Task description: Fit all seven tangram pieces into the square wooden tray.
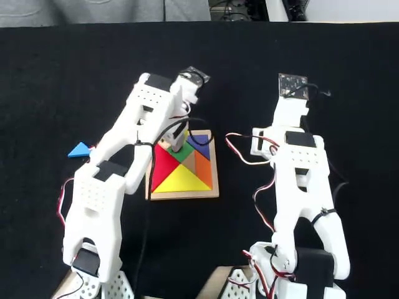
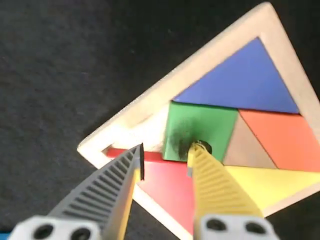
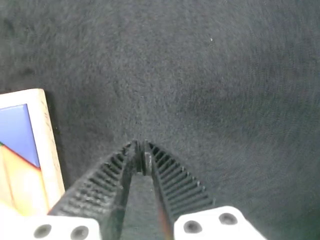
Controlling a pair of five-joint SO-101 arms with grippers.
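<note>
The square wooden tray [image 1: 184, 195] lies in the middle of the black table, holding red [image 1: 163, 165], yellow [image 1: 182, 180], orange [image 1: 202, 168], green and dark blue pieces. A small blue triangle [image 1: 79, 150] rests on the cloth well left of the tray. My left gripper [image 2: 167, 155] hangs open over the tray's far left corner. Its yellow fingertip [image 2: 199, 150] touches the green square [image 2: 202, 125] and its grey finger [image 2: 131, 165] is above the red piece [image 2: 167, 185]. Bare wood shows in the corner beside the green square. My right gripper [image 3: 142, 150] is shut on nothing, low over the cloth right of the tray [image 3: 47, 145].
The left arm [image 1: 124, 149] stretches diagonally over the tray's left side, with its cables hanging above the pieces. The right arm [image 1: 299, 162] stands upright right of the tray. Black cloth lies open around the tray, and the table's far edge runs along the back.
</note>
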